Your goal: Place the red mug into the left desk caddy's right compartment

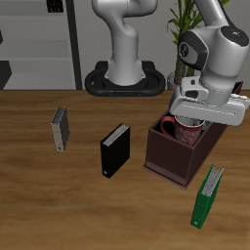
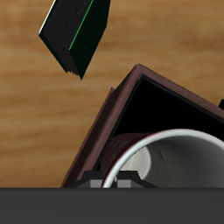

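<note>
The red mug (image 1: 183,126) hangs from my gripper (image 1: 193,118), low over the front end of the left desk caddy (image 1: 176,156), a dark maroon box. In the exterior view only the mug's red side, rim and handle show under the hand. In the wrist view the mug's white inside (image 2: 175,166) fills the area right by my gripper (image 2: 112,182), and the fingers close on its rim. The caddy's maroon wall (image 2: 96,140) and dark interior lie just below the mug. I cannot tell whether the mug touches the caddy floor, nor which compartment is under it.
A green book (image 1: 207,197) stands near the table's front edge beside the caddy; it also shows in the wrist view (image 2: 74,31). A black book (image 1: 115,149) stands mid-table next to the caddy. A grey book (image 1: 61,129) stands farther off. The robot base (image 1: 125,78) is at the back.
</note>
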Available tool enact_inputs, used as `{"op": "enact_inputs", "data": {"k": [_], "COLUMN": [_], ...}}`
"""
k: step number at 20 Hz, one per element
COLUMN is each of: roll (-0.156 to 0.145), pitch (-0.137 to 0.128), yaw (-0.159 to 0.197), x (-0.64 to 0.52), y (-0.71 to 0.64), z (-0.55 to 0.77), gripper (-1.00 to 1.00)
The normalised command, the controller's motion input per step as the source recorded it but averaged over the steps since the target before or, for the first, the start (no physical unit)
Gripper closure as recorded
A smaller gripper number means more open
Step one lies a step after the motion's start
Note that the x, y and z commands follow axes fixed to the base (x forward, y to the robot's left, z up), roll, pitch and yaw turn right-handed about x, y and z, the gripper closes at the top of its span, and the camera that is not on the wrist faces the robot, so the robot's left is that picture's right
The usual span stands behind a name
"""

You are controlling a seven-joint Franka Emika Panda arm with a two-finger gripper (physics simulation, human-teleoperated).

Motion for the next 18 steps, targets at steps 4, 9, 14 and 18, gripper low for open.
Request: {"op": "enact_inputs", "data": {"k": [4, 9, 14, 18], "roll": [-0.009, 0.036, -0.013, -0.010], "pitch": [0.052, 0.093, 0.032, 0.000], "yaw": [-0.009, -0.061, -0.036, -0.003], "x": [0.11, 0.11, 0.02, -0.03], "y": [-0.07, -0.03, -0.09, -0.07], "z": [-0.35, -0.46, -0.11, 0.01], "gripper": [1.00, -1.00, -1.00, -1.00]}}
